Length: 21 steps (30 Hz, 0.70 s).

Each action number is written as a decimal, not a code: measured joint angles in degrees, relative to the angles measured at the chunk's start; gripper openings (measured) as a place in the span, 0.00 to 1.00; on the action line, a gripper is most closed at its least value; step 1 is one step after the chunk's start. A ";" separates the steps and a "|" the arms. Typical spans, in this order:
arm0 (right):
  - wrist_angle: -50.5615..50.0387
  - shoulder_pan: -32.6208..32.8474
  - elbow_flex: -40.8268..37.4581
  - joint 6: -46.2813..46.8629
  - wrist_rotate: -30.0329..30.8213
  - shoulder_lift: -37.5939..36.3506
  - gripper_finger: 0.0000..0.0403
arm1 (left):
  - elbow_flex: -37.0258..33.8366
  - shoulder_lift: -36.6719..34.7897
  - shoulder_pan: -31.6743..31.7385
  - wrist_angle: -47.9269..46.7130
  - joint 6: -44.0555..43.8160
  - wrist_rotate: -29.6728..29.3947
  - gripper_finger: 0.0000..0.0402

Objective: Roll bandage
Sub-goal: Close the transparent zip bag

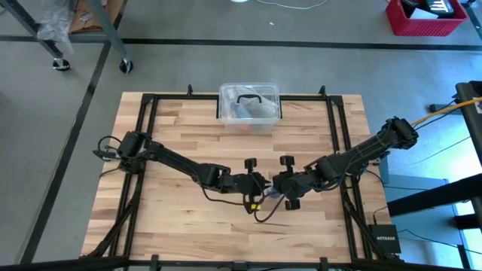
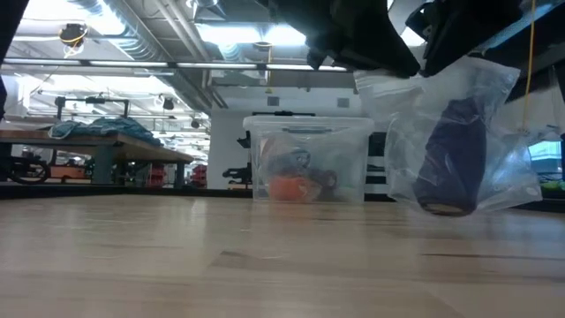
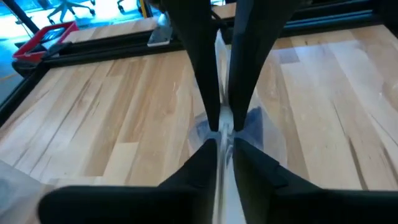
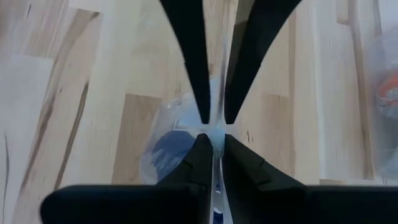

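A crinkled clear plastic wrapper (image 2: 494, 115) hangs over the middle of the wooden table with the dark navy bandage (image 2: 452, 168) inside it, bunched at the wrapper's bottom. My left gripper (image 1: 261, 186) and my right gripper (image 1: 280, 184) meet tip to tip over the wrapper, both shut on its upper edge. The bandage shows as a blue patch through the plastic in the left wrist view (image 3: 254, 121) and in the right wrist view (image 4: 166, 152). My left gripper pinches the wrapper's upper edge (image 3: 222, 127) between its two fingers, slanting down from the table's left. The wrapper hangs below the fingers with the bandage in it. My right gripper pinches the same upper edge (image 4: 214, 132) between its two fingers, slanting down from the table's right, directly opposite the left fingers. The wrapper hangs below.
A clear plastic box (image 1: 250, 107) with a black handle stands at the table's far edge, with an orange thing in it (image 2: 287, 187). A black frame (image 1: 147, 143) runs around the tabletop. Bare wood lies to the left and near side.
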 joint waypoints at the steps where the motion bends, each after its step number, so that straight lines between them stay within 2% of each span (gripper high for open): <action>1: -0.01 0.00 0.00 -0.01 0.00 0.00 0.08 | 0.00 -0.04 0.00 0.12 0.32 0.00 0.09; 5: 0.03 0.00 0.00 -0.06 0.02 0.02 0.08 | 0.00 -0.09 0.03 -0.09 1.12 0.01 0.01; 9: 0.10 -0.02 -0.02 -0.10 0.17 0.02 0.08 | 0.03 -0.11 0.56 -1.07 0.12 -1.00 0.01; 15: -0.10 -0.13 -0.04 0.52 1.04 0.11 0.08 | 0.33 -0.38 0.50 -6.04 -2.15 -6.76 0.00; 21: -8.94 -0.11 2.00 3.61 0.42 0.13 0.08 | 0.20 -1.14 0.63 -14.86 -4.77 -11.27 0.00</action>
